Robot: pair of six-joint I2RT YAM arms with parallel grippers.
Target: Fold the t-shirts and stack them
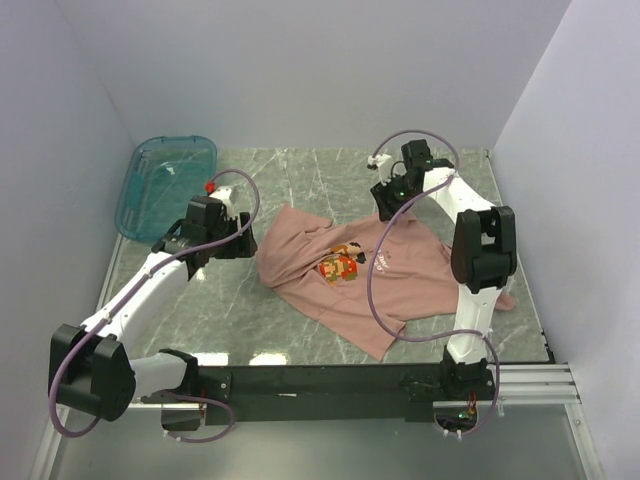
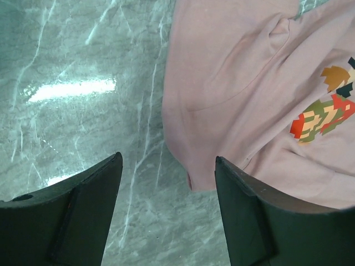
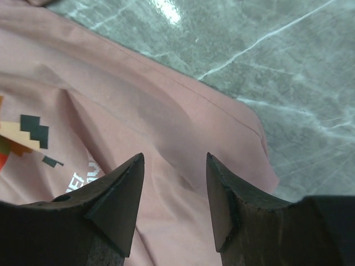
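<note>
Shirt: the pink t-shirt (image 1: 360,275) lies rumpled and print up on the marble table (image 1: 300,180), between the two grippers.
Left gripper (image 2: 166,166): its fingers are spread wide with nothing between them. Bare table lies under it, and a folded edge of the shirt is just ahead of its right finger.
Right gripper (image 3: 175,158): its fingers are parted above the shirt and pinch nothing. The hem runs just ahead of the tips, with the print to their left.
Bin (image 1: 165,180): the teal bin is beyond the left gripper, well apart from the shirt.
</note>
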